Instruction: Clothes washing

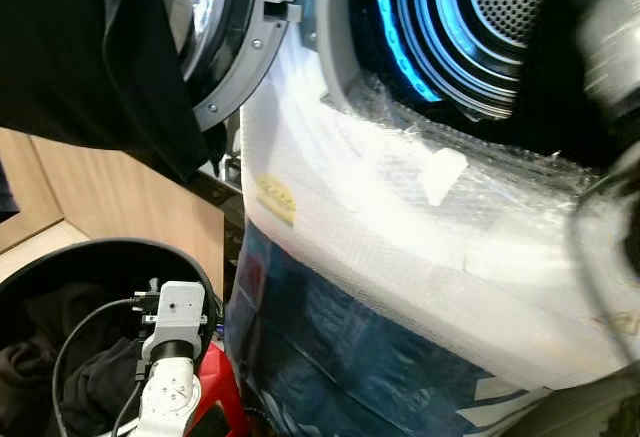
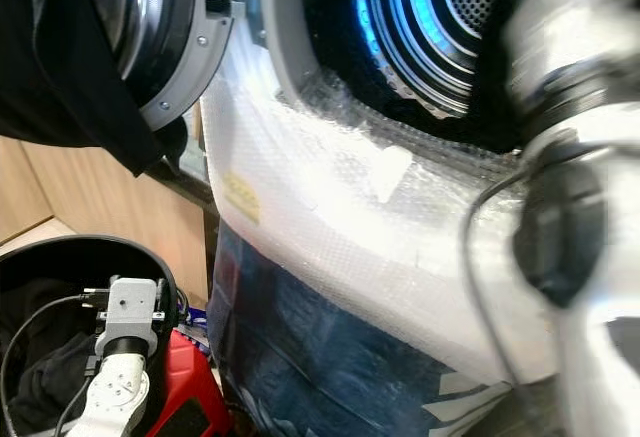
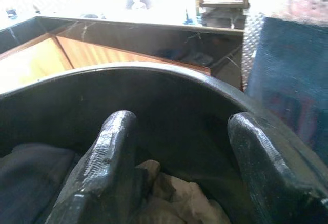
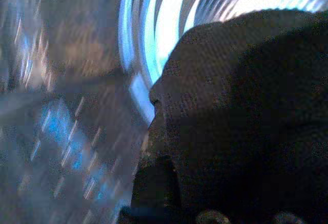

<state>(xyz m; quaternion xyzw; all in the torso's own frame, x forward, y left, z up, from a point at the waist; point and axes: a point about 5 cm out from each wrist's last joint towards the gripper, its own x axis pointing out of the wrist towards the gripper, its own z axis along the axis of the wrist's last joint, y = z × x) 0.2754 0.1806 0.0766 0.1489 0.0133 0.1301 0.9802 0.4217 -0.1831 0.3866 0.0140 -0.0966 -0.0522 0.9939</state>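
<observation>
The washing machine's drum (image 1: 480,27) glows blue behind its open door (image 1: 245,52). My right arm (image 2: 570,207) reaches up to the drum's mouth, blurred. In the right wrist view a dark garment (image 4: 246,111) covers the gripper's fingers and hangs before the lit drum (image 4: 154,24); the gripper looks shut on it. A black basket (image 1: 100,249) stands low on the left with dark clothes (image 1: 90,377) inside. My left wrist (image 1: 180,307) is down in it. The left gripper (image 3: 179,131) is open just above a pale cloth (image 3: 174,193) and a dark one (image 3: 31,172).
Bubble wrap (image 1: 400,217) covers the machine's front below the drum, over blue packaging (image 1: 330,347). A large black cloth (image 1: 90,57) hangs in front of the door at upper left. A red object (image 2: 190,377) sits between basket and machine. Wooden panels (image 1: 110,192) stand behind the basket.
</observation>
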